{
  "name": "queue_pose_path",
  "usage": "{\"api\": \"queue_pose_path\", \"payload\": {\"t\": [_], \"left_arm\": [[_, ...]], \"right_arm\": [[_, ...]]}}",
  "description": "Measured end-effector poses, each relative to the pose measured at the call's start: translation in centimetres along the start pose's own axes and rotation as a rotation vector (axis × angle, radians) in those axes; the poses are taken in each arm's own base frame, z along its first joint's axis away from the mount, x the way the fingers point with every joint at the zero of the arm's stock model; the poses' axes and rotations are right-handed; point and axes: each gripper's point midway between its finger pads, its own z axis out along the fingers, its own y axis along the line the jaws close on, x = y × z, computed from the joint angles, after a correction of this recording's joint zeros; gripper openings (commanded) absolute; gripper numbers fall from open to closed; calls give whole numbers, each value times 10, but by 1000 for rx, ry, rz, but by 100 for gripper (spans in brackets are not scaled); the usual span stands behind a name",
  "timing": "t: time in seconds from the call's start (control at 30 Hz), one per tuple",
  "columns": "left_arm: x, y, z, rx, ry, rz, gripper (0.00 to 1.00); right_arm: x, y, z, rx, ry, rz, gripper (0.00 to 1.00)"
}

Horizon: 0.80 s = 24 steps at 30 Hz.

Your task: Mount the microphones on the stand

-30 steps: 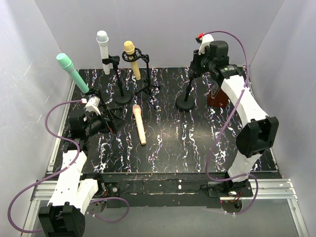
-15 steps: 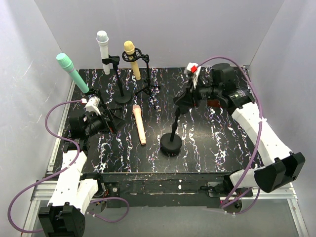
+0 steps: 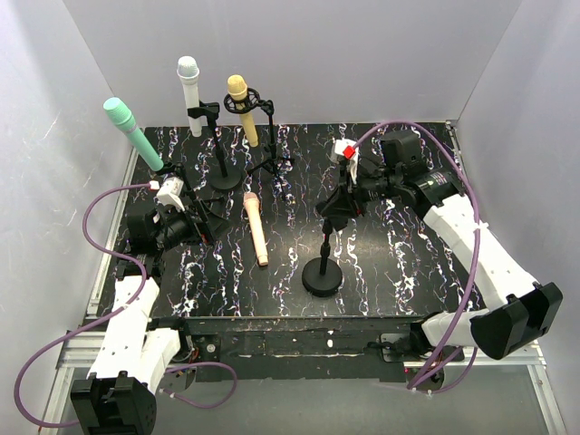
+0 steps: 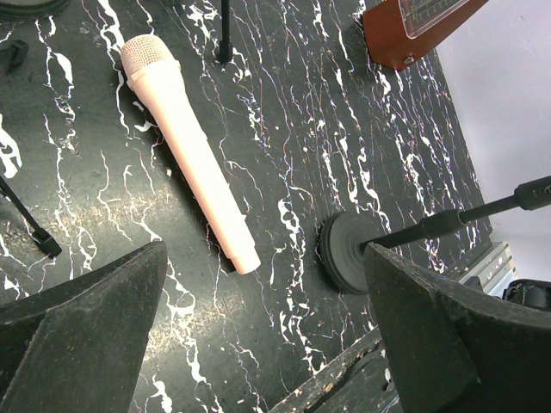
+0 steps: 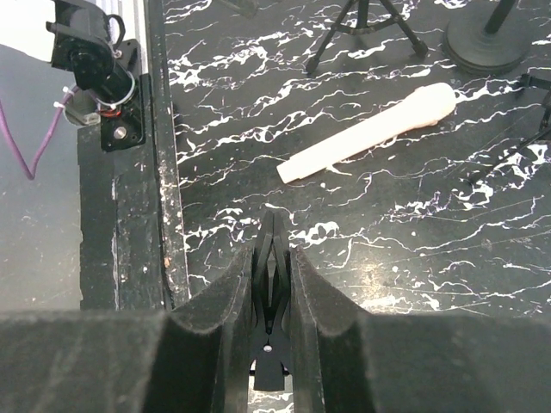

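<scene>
Where the peach-pink microphone (image 3: 256,228) lies: flat on the black marbled table (image 3: 408,263), head toward the back wall and tail toward the arm bases. Neither gripper touches it.
Right gripper (image 3: 344,199): right of the peach-pink microphone and raised above the table. It is clenched on the top of the round-base stand (image 3: 323,272).
Clip (image 5: 274,258): the black top piece of that stand, pinched between the right gripper's two pads in the wrist view.
Round-base stand: its disc foot sits right of the peach-pink microphone's tail, apart from it. The pole leans a little, its top toward the right gripper. Whether the foot lies fully flat cannot be told.
Left gripper (image 4: 264,258): left of the peach-pink microphone in the overhead view, jaws spread wide and grasping nothing. Its own camera looks down on that microphone between the two fingers.
Mint green microphone (image 3: 134,134): behind and left of the peach-pink microphone, mounted at a tilt with its head up and to the left.
White microphone (image 3: 190,91): behind the peach-pink microphone's head, mounted upright.
Yellow microphone (image 3: 243,109): behind the peach-pink microphone and slightly left, held in the ring mount of a tripod stand (image 3: 270,163).
Metronome (image 4: 413,30): brown, on the table well to the right of and behind the peach-pink microphone, beyond the stand's foot.
</scene>
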Motion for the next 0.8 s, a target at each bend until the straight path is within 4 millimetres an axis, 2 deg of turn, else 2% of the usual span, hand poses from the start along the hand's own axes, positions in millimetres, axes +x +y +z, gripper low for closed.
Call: {"api": "queue_pose_path", "payload": {"t": [0.53, 0.8], "left_arm": [[0, 0, 0, 0, 0, 0, 98], [0, 0, 0, 0, 0, -1, 98]], "right_arm": [[9, 25, -5, -92, 16, -23, 52], [6, 38, -16, -108, 34, -76, 71]]}}
